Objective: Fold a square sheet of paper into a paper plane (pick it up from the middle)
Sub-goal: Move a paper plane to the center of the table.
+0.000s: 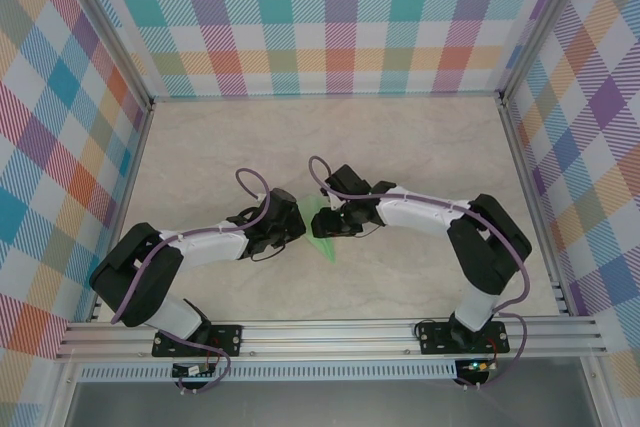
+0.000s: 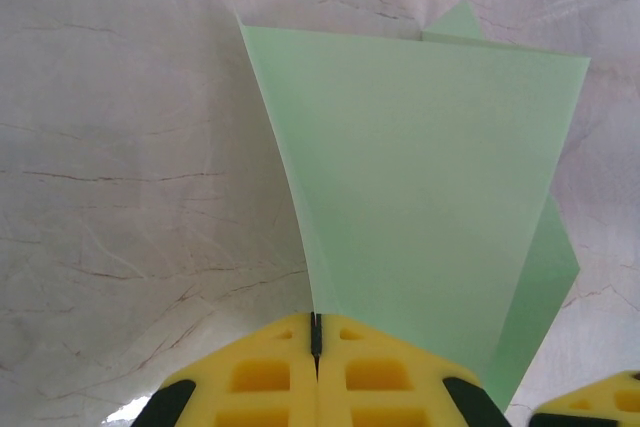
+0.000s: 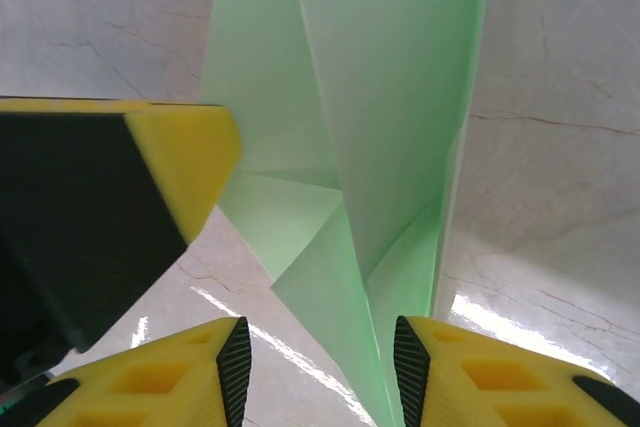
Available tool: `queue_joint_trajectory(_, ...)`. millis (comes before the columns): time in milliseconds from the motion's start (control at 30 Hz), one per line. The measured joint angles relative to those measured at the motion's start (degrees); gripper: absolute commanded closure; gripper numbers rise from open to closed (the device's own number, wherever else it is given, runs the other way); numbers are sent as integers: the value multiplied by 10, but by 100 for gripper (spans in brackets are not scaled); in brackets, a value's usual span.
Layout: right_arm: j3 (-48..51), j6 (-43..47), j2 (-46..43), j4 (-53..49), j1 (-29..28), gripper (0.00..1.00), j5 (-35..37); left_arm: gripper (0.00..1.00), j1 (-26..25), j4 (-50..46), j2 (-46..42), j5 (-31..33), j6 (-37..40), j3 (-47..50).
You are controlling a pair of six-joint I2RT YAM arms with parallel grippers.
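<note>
The square sheet of paper (image 1: 322,239) is pale green and folded into a narrow, pointed, plane-like shape. It is held off the table at the middle, between both grippers. My left gripper (image 1: 296,223) is shut on one edge of it. In the left wrist view a broad flap of the paper (image 2: 430,177) rises from between the closed yellow fingers of the left gripper (image 2: 316,332). My right gripper (image 3: 320,357) is open. The folded paper (image 3: 380,97) runs down between its fingers, close against the right pad (image 3: 410,357) and well apart from the left one.
The marble-patterned table (image 1: 420,147) is walled by plaid panels (image 1: 330,17) at the back and sides. An aluminium rail (image 1: 330,332) carries both arm bases at the near edge. The left gripper's finger (image 3: 120,187) sits close beside the right gripper's fingers.
</note>
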State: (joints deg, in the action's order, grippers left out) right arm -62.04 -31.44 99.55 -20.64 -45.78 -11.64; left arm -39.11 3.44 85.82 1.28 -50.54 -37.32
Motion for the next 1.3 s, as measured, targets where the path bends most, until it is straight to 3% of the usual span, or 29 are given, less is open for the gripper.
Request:
queue_joint_trajectory(367,-6,13,32,-9,-4,48,0,100,0,0,4,-3,0,-1)
queue_joint_trajectory(667,-6,29,32,-9,-8,49,0,100,0,0,10,-4,0,-5)
queue_joint_trajectory(933,-6,41,32,-7,-14,39,0,100,0,0,10,-4,4,-9)
queue_joint_trajectory(1300,-6,44,36,-5,-16,53,25,100,0,-1,10,-7,4,-9)
